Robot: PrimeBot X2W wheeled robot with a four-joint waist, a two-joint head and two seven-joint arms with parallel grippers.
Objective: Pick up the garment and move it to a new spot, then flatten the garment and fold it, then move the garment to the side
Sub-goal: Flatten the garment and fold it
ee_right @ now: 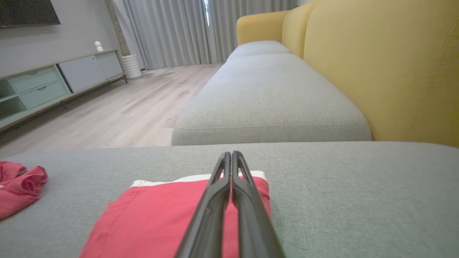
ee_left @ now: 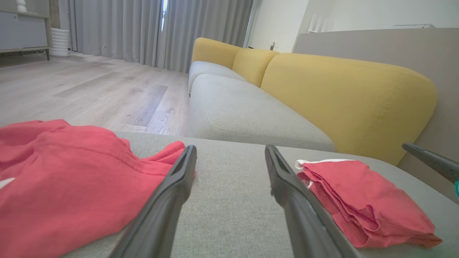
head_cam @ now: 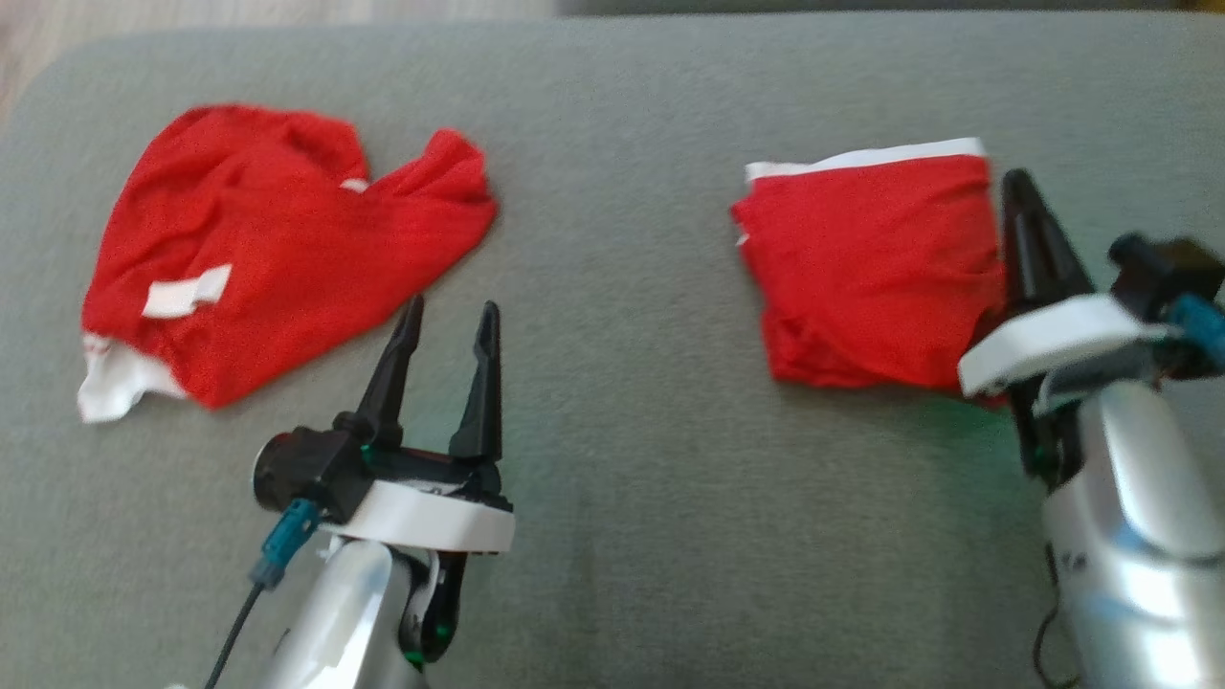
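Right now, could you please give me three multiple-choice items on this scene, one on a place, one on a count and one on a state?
1. Where does the folded garment lie on the grey cushion?
A. on the robot's right side
B. on the robot's left side
C. hanging off the front edge

2. How many red garments lie on it?
A. one
B. two
C. four

3. How do the grippers stand?
A. both open
B. left gripper open, right gripper shut
C. left shut, right open

Answers: 1 A, it lies at the head view's right, beside the right gripper. 2 B, the folded one plus a crumpled garment on the left. 3 B, the left fingers stand apart, the right ones are pressed together.
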